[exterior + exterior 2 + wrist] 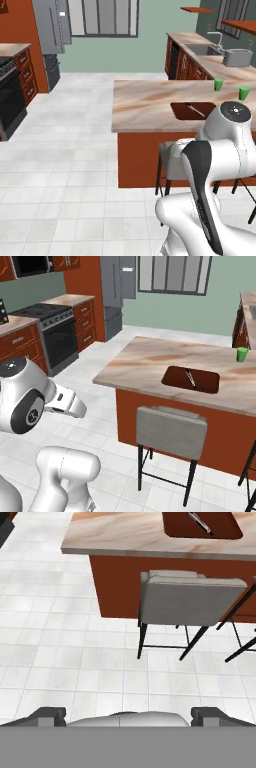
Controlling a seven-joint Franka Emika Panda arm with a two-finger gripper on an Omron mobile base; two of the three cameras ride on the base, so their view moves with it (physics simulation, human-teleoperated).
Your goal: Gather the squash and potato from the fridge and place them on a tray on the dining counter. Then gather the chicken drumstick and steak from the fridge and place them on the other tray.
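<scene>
The grey steel fridge [52,25] [119,278] stands far off at the back of the kitchen, doors shut. The dining counter [145,102] [145,358] [120,537] lies ahead with one dark reddish-brown tray [186,111] [175,378] [175,527] on its near edge; a thin grey utensil lies in the tray. My gripper [128,717] hangs over the floor in front of the counter, open, with nothing between its fingertips [47,716]. Squash, potato, steak and drumstick are out of view.
A grey stool [172,431] [190,599] [172,160] stands against the counter's near side, below the tray. Two green cups [218,84] [242,354] sit on the counter. A stove [57,336] and cabinets line the left wall; white tiled floor [70,150] stretches toward the fridge.
</scene>
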